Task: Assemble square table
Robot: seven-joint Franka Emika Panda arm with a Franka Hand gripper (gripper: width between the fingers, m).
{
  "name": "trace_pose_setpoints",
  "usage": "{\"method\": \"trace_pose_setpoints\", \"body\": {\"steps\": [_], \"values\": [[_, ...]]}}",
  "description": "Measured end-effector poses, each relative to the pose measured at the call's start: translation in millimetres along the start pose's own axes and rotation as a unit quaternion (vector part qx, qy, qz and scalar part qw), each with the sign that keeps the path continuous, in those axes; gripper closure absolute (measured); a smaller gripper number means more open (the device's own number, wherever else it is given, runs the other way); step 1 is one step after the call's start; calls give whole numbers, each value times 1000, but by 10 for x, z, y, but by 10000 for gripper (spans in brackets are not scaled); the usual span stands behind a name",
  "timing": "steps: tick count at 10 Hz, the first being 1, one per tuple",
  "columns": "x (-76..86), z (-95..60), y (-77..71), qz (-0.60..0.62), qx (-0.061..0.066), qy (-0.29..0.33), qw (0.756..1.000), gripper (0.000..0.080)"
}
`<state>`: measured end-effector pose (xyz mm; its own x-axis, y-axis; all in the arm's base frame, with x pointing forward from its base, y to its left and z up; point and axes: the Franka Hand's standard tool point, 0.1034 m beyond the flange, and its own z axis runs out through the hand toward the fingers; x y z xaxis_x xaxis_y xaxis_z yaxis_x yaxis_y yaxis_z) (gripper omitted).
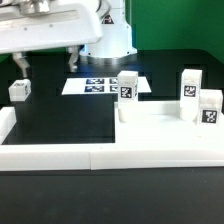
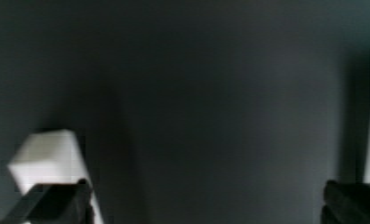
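white tabletop (image 1: 165,118) and four white legs on a black counter (image 1: 60,115), tool (image 1: 47,60) hanging above with nothing in it.

the square tabletop lies flat at the exterior view's right, its corner against the low white border wall (image 1: 60,152) that runs along the near side. four tagged legs, counted: one (image 1: 128,87) upright at the tabletop's far left corner, two upright at its right side, leg (image 1: 191,86) and leg (image 1: 210,107), and one (image 1: 19,91) alone at the exterior view's left, well apart from the rest. one marker board (image 1: 100,85) lies behind by the arm's base. the tool's two fingers (image 2: 49,203) stand apart; the wrist view shows a white leg (image 2: 50,158) just beside one fingertip, touching or not i cannot tell.
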<state>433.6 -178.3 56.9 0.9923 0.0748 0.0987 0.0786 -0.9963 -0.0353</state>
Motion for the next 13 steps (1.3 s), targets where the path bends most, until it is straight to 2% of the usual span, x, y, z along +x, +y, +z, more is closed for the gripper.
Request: {"method": "trace_pose_setpoints", "body": {"steps": [1, 2, 3, 4, 7, 8, 9, 10, 11, 12, 13], "values": [[-227, 5, 271, -64, 0, -6, 998, 150], [-298, -59, 591, -93, -8, -4, 996, 150], [-373, -65, 960, -174, -19, -5, 985, 150], [-349, -34, 837, -157, -14, -7, 987, 150], [-333, -13, 810, -146, -14, -14, 989, 150], [-247, 43, 645, -86, 2, -38, 996, 150], [-196, 115, 474, -24, 26, -90, 995, 150], [-192, 116, 356, 47, 66, -194, 978, 150], [-155, 142, 351, 51, 82, -224, 970, 150], [-154, 197, 351, 44, 84, -234, 968, 150], [-225, 175, 277, 43, 99, -287, 952, 150]]}}
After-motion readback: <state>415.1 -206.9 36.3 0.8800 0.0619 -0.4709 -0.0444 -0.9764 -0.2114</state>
